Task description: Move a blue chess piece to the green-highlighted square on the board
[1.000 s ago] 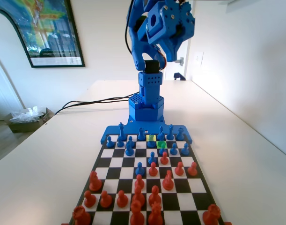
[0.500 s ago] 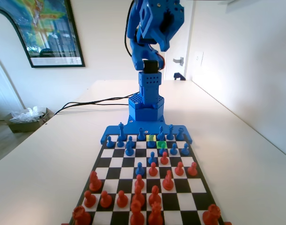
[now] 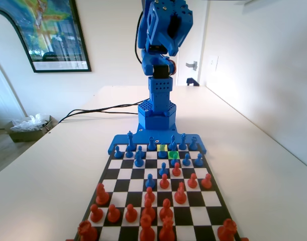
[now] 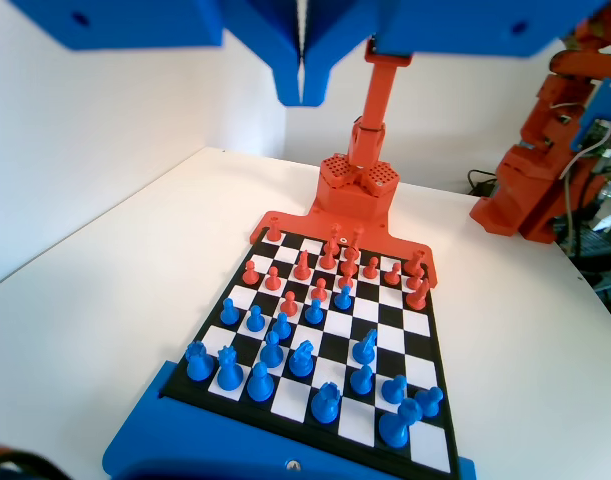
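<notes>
In the fixed view the orange-red pieces [image 3: 149, 208] crowd the nearest ranks of the board [image 3: 118, 173], which lies flat on the white counter [image 3: 53, 165]. Past them a few orange-red pawns stand mixed with my blue pieces [image 3: 138, 159] in the middle ranks. The green-highlighted square [image 3: 174, 154] sits in the second rank from the board's blue rim [image 3: 120, 142], right of the board's centre line in this view. A blue piece [image 3: 173, 159] stands just in front of it, and its top covers the near edge of the green. A paler yellow-green square [image 3: 162, 147] lies diagonally beyond it, to its left and touching it at the corner, in the rank against the rim. Beyond the rim stands my base [image 3: 157, 113], and my arm [image 3: 161, 30] folds high above it.

That fold is what has changed. A second ago my upper links leaned out toward the right of the fixed view, with the big housing tipped that way. Now they have swung back and stand tucked almost straight over the base, narrower in outline. No piece on the board has shifted in that time.

In the wrist view my end effector [image 4: 303, 85] hangs from the top edge, high over the board's blue end. Its two jaws are pressed together with only a hairline seam between them, and they hold nothing. The blue pieces lie well below it, the orange-red ones farther off.
</notes>
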